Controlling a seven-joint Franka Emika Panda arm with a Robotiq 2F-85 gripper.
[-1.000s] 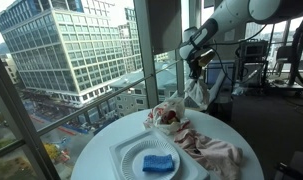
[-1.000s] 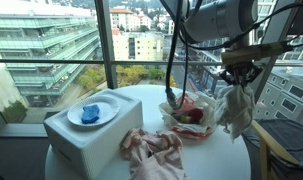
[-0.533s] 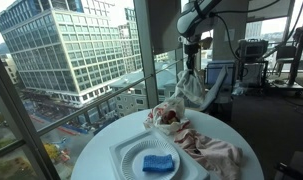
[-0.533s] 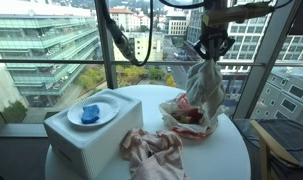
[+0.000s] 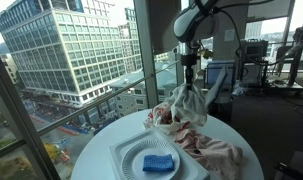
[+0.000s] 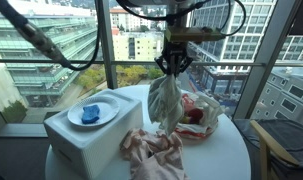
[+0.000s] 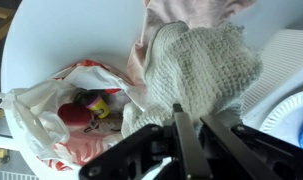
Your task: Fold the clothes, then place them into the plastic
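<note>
Pale grey knitted cloth: suspended from the black Robotiq gripper, hanging in a loose vertical bundle above the round white table. The jaws are clamped together on the bunched top of the cloth; this is confirmed in both exterior views and in the wrist view, where the cloth spreads out directly beyond the closed fingers.

Position: in an exterior view the cloth hangs between the white rectangular box and the translucent white plastic bag with red print, with its lower end over the far edge of the crumpled pink cloth. In an exterior view the cloth overlaps the bag from that camera's angle. Whether the lower end touches the table or anything on it cannot be determined.

Bag: it sits open on the table and is not lifted. The wrist view shows a red object inside the bag, with a small dark and yellow item beside it; neither can be identified.

Other items: the pink cloth lies unfolded on the table, just beside the bag. A white round plate rests on top of the box and carries a blue sponge.
</note>
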